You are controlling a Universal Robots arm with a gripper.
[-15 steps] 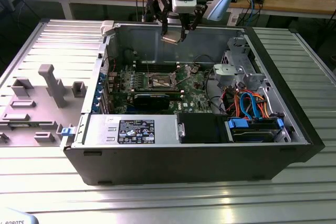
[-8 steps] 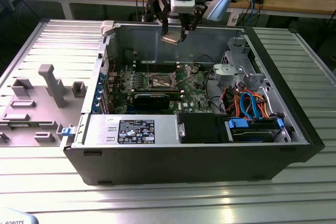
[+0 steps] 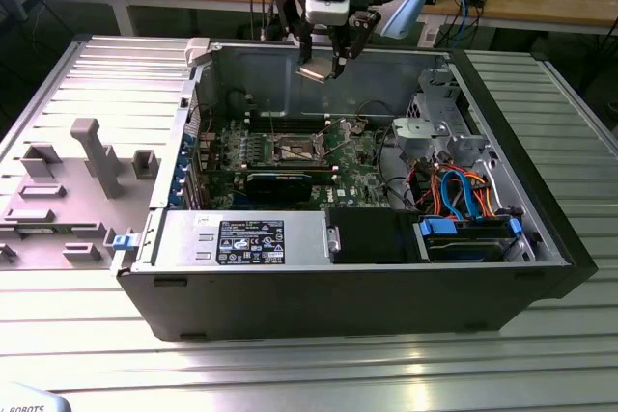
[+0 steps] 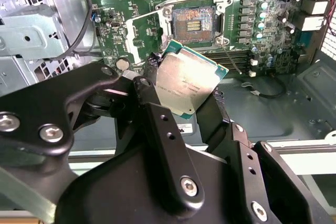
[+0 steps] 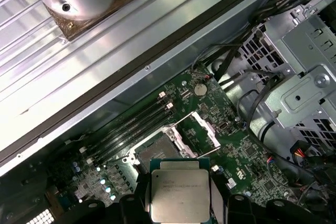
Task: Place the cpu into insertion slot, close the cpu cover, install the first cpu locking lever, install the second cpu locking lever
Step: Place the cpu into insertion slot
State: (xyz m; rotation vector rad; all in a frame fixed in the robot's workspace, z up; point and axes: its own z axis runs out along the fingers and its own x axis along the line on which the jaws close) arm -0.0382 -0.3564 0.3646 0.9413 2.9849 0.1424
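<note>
Gripper [image 4: 185,92] of mine clamps the cpu [image 4: 190,80] by its edges, high above the insertion slot [image 4: 193,22]; the cpu cover [image 4: 144,35] beside that slot stands open. Placement in hand, I judge, demanding the chip squared to the slot.

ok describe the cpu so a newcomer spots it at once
Over the open black computer case hangs the arm's black pincer. It pinches the cpu, a flat square chip with a dull silver top, alone held clear of the green motherboard.
</note>
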